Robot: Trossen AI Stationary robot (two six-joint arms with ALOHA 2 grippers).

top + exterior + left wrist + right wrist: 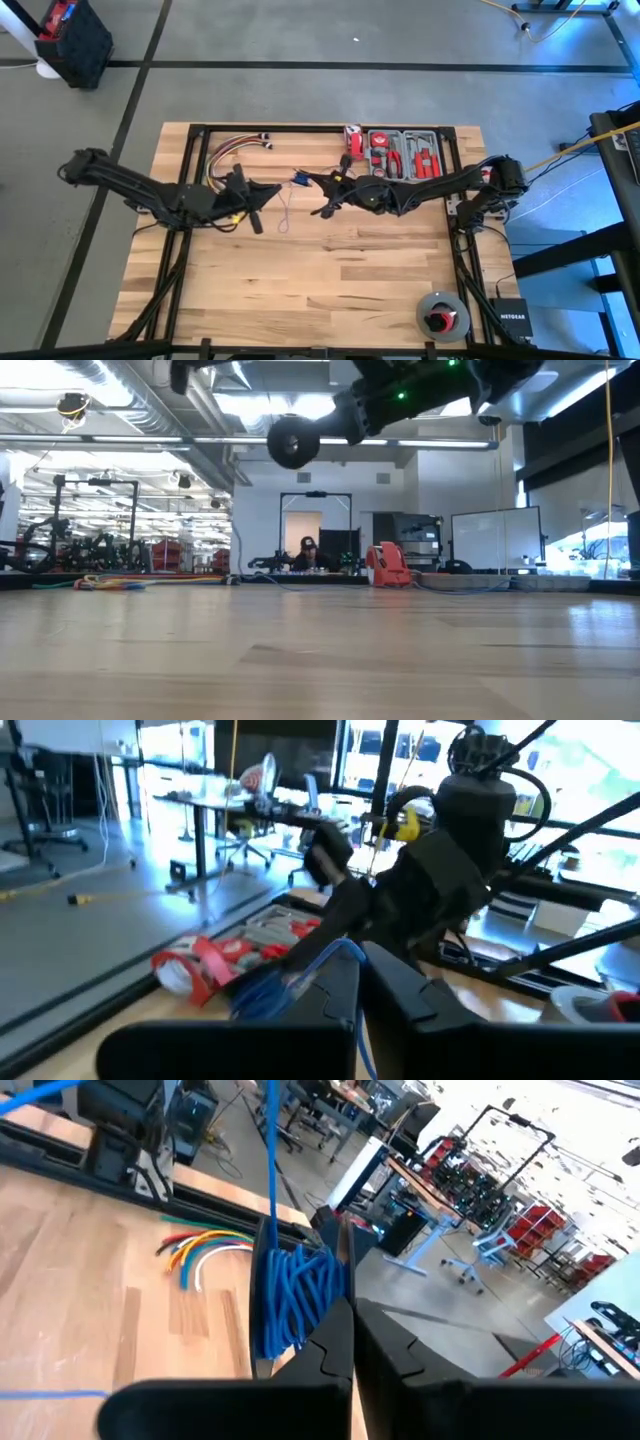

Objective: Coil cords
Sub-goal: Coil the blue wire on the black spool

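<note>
Both pincers met above the worktop (330, 290) at upper centre. Right pincer (345, 1330) clamped the coiled cords (295, 1300); left pincer (358, 982) pinched a strand, detail the high view hid.

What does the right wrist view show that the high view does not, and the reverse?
Only the right wrist view clearly shows the blue cord wound into a bundle at the shut right gripper. Only the high view shows the red tool case, the spool and the shut left gripper. Both show the colored wire bundle on the wooden table.
</note>
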